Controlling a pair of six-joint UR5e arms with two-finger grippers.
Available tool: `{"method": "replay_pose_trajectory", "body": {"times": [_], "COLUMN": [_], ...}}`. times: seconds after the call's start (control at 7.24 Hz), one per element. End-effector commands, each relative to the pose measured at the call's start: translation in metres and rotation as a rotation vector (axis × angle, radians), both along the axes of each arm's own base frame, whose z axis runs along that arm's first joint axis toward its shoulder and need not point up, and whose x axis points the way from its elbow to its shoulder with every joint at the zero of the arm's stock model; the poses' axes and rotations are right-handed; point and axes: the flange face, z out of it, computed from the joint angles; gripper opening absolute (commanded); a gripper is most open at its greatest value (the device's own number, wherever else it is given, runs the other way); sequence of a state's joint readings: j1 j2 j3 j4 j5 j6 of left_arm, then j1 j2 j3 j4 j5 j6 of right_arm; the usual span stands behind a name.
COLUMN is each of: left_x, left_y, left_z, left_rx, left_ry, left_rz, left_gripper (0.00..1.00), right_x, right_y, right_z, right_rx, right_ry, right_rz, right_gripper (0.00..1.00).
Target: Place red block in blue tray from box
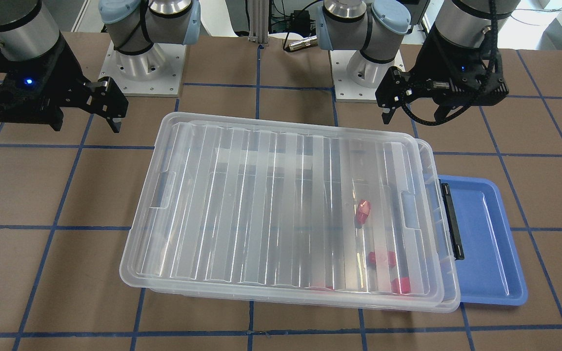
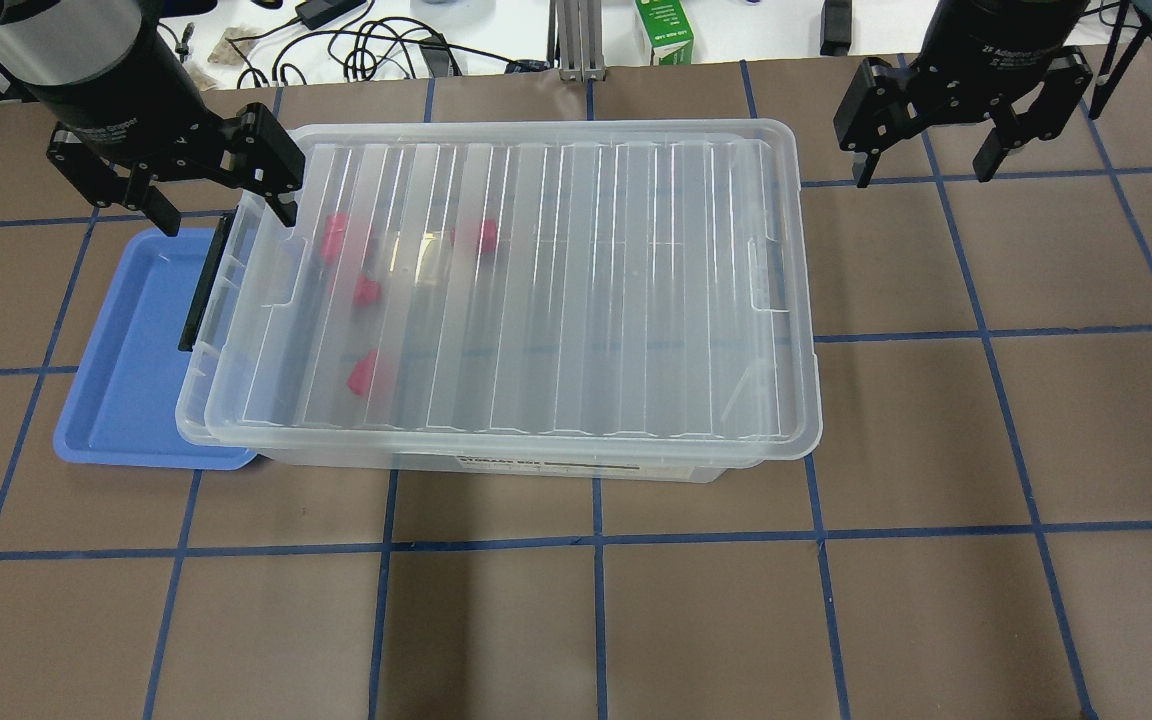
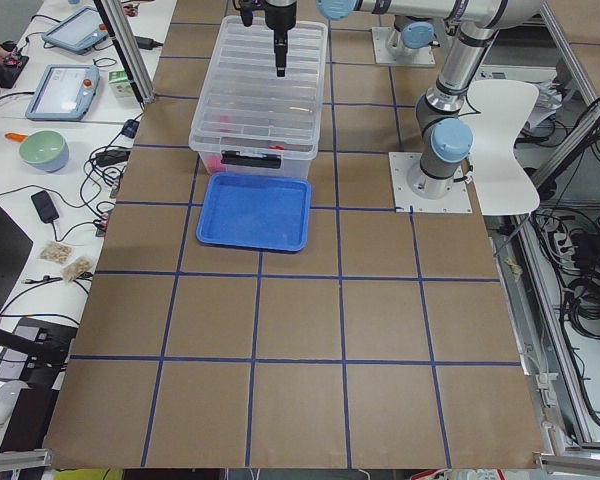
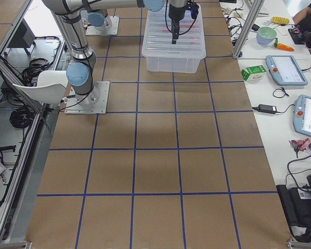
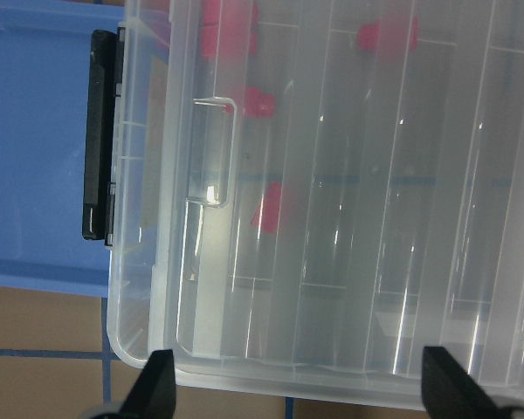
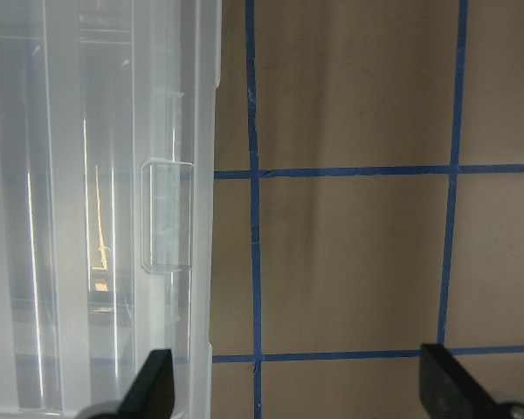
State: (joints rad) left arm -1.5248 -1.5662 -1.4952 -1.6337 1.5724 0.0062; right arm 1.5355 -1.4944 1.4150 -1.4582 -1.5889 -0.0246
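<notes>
The box (image 2: 536, 290) is a clear bin with its ribbed lid on, in the middle of the table. Several red blocks show through the lid near its latch end; they also show in the front view (image 1: 363, 210) and the left wrist view (image 5: 266, 209). The blue tray (image 2: 126, 350) lies empty against the black latch (image 2: 204, 290). My left gripper (image 2: 224, 210) hangs open and empty above the box's latch-end far corner. My right gripper (image 2: 924, 170) hangs open and empty over bare table beyond the box's other end.
Brown table with a blue tape grid. The arm bases (image 1: 144, 63) stand at the robot's side of the box. A green carton (image 2: 664, 30) and cables lie past the table's far edge. Tablets and a bowl (image 3: 42, 150) sit on the side bench.
</notes>
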Motion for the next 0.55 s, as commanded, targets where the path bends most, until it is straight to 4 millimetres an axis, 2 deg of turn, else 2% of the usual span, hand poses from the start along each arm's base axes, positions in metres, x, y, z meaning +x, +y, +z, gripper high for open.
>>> {"method": "replay_pose_trajectory", "body": {"times": [0.0, 0.41], "left_x": [0.0000, -0.0008], "left_y": [0.0001, 0.0006], "left_z": [-0.0010, -0.0032], "left_rx": [0.002, 0.007], "left_ry": [0.000, 0.000], "left_rz": [0.000, -0.002], "left_gripper": [1.00, 1.00], "right_x": [-0.0003, -0.0012], "right_y": [0.0007, -0.0056], "right_z": [-0.0006, -0.0091], "right_rx": [0.002, 0.010], "right_ry": [0.003, 0.001], "right_rz": [0.000, 0.017], "right_gripper": [1.00, 1.00]}}
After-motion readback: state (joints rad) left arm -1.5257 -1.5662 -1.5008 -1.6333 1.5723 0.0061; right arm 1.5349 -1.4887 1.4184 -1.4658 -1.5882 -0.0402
